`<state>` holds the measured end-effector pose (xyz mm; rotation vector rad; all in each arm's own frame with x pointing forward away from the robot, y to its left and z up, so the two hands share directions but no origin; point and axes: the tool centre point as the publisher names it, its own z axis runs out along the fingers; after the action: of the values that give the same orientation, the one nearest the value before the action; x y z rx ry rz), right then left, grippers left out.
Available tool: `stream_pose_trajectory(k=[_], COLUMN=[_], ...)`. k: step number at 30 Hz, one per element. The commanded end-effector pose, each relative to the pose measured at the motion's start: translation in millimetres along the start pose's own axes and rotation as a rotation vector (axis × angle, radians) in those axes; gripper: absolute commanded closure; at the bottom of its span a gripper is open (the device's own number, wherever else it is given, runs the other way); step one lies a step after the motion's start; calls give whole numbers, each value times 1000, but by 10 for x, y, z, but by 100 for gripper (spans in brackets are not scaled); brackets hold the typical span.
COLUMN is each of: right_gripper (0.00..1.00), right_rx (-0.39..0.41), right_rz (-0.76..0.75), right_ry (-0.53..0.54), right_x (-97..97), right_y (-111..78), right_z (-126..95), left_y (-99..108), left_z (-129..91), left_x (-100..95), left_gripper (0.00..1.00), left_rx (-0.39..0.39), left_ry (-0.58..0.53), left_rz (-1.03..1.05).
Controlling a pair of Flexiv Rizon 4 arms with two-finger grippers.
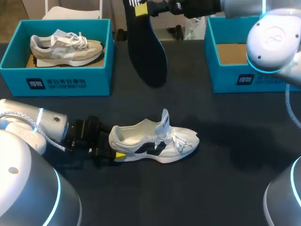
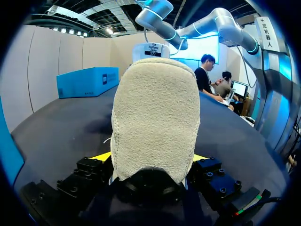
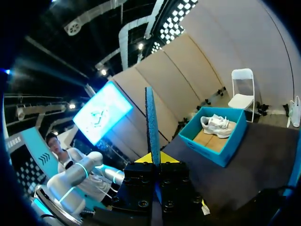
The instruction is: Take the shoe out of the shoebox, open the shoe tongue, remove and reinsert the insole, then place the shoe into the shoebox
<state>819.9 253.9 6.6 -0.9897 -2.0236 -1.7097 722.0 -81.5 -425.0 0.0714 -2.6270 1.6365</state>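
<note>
shoe [image 1: 153, 141]: stands on its sole on the table [image 1: 225, 179], tongue pulled upright
shoe axis: runs across the table, heel toward my left, toe toward my right
left gripper [image 1: 113, 147]: fingers clamped on the heel from both sides
insole [image 1: 148, 52]: out of the shoe, aloft over the table's far side, well apart from the shoe
right gripper [image 1: 138, 7]: fingers pinched narrow on the insole's upper end
insole axis: steep, broad free end pointing down
key relation: shoe opening lies below and nearer me than that free end; likely the right arm must lower and tip the insole onto the heel-toe line
</note>
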Motion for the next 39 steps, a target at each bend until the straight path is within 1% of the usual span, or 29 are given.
stream_pose_trajectory(k=[1, 5, 10, 14, 18, 23, 26, 31, 33, 39], right_gripper=[100, 100, 100, 100, 100, 100, 100, 100, 100, 100], right_rx=[-77, -90, -64, -42, -55, -39, -44, -35, -17, -17], right_rz=[4, 18, 47, 72, 85, 111, 109, 121, 136, 136], right_ry=[38, 75, 131, 149, 163, 172, 203, 237, 228, 228], right_x=[63, 165, 275, 355, 452, 585, 682, 786, 809, 809], right_y=[-88, -92, -147, -214, -286, -415, -470, -544, -578, -578], right_z=[-74, -148, -228, -270, -302, -355, -388, -415, -437, -437], left_y=[27, 27, 27, 27, 27, 27, 27, 27, 27, 27], left_z=[17, 17, 17, 17, 17, 17, 17, 17, 17, 17], left_x=[-13, -13, -13, -13, -13, -13, -13, -13, -13, -13], left_gripper=[100, 100, 100, 100, 100, 100, 100, 100, 100, 100], left_rx=[-4, -4, -4, -4, -4, -4, -4, -4, -4, -4], left_ry=[1, 1, 1, 1, 1, 1, 1, 1, 1, 1], left_rz=[0, 0, 0, 0, 0, 0, 0, 0, 0, 0])
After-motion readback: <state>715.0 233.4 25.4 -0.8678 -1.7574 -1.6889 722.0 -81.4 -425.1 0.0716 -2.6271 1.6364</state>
